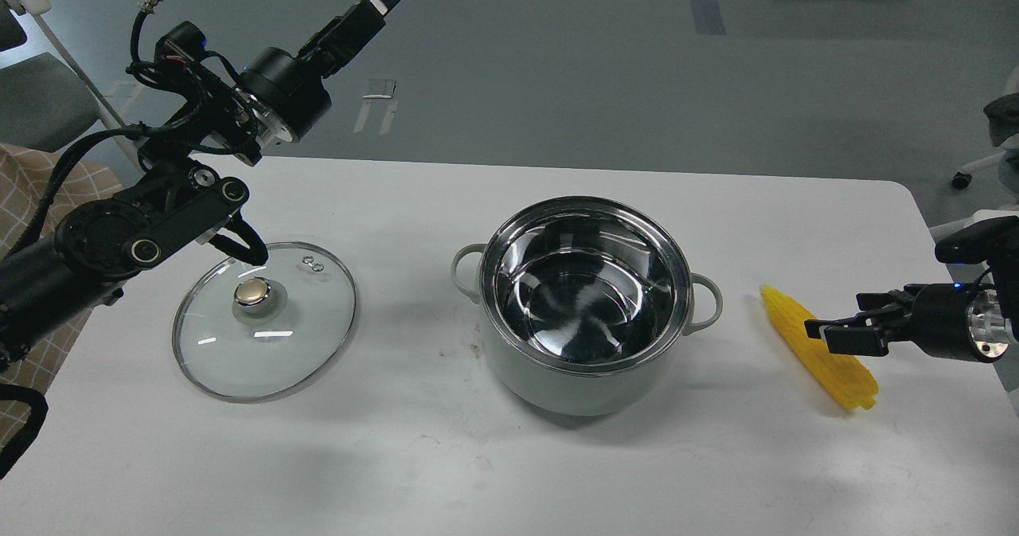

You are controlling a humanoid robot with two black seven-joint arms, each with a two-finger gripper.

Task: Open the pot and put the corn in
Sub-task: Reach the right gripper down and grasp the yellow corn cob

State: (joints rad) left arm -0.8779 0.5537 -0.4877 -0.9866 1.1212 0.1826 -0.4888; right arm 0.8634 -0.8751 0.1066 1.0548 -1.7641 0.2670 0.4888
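The pale grey-green pot (pixel 585 337) stands open at the middle of the white table, and its shiny steel inside is empty. The yellow corn (pixel 796 321) lies on the table to the pot's right, tapered end pointing away from me. My right gripper (pixel 834 317) comes in from the right, low over the corn's middle. Its fingers are apart above the cob's right side. My left gripper (pixel 374 6) is raised high above the table's far left edge and holds nothing. Its fingers cannot be told apart.
The round glass lid (pixel 302 313) with a brass-coloured knob (pixel 253 291) lies flat on the table left of the pot, under my left forearm. The table (pixel 446 456) ends close behind the pot. A chair stands off the table at far left.
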